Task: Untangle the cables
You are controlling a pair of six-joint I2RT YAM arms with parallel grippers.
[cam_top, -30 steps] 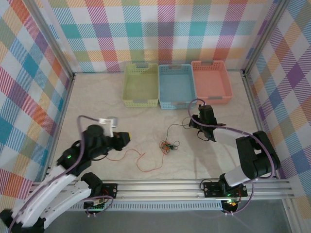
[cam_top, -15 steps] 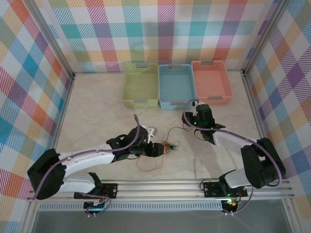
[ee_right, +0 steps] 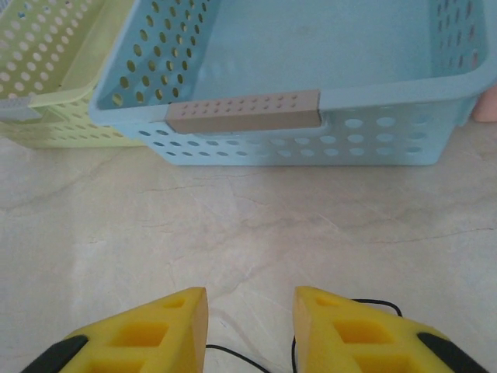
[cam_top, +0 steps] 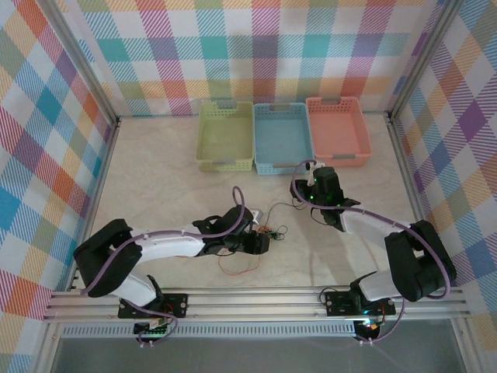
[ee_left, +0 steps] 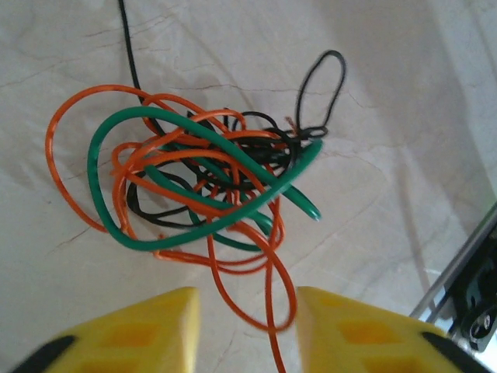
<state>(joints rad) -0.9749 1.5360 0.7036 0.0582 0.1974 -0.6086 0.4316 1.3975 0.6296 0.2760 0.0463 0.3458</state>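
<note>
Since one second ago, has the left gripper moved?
Yes. In top view the left gripper went right, from the left edge of the green basket to its right edge, reaching the cables.

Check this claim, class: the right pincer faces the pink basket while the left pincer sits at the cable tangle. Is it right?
Wrong basket: the right wrist view shows the right pincer facing the blue basket, not pink. The left pincer is at the cable tangle.
</note>
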